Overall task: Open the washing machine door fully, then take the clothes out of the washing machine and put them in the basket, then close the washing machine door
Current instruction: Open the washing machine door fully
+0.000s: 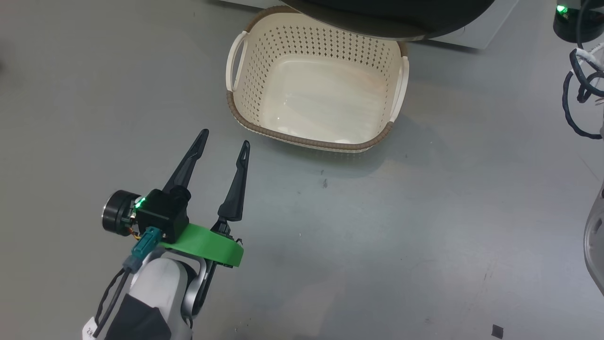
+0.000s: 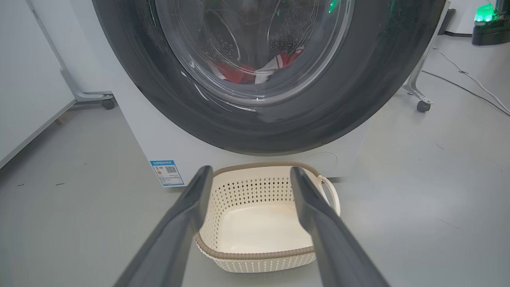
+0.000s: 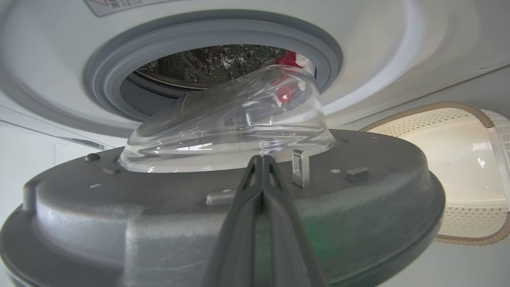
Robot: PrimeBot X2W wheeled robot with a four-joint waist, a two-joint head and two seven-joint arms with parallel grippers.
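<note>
The washing machine door (image 1: pixel 391 19) hangs ajar over the far rim of the cream basket (image 1: pixel 306 141), which stands empty on the floor. My left gripper (image 1: pixel 224 138) is open and holds nothing, low and just left of the basket. Its wrist view faces the door's black rim (image 2: pixel 159 99), with red and white clothes (image 2: pixel 235 73) behind the glass and the basket (image 2: pixel 259 253) between my left gripper's (image 2: pixel 251 170) fingers. My right gripper (image 3: pixel 261 157) is shut, its tips at the door's grey inner face (image 3: pixel 358 191) below the glass bowl (image 3: pixel 231 127). Beyond it are the washing machine (image 3: pixel 378 59) opening and clothes (image 3: pixel 285 59).
Black cables (image 1: pixel 578 94) and a dark device with a green light (image 1: pixel 573 19) lie at the right. A wheeled white stand leg (image 2: pixel 418 99) is right of the machine, and a white panel on a castor (image 2: pixel 107 104) is left of it. Grey floor surrounds the basket.
</note>
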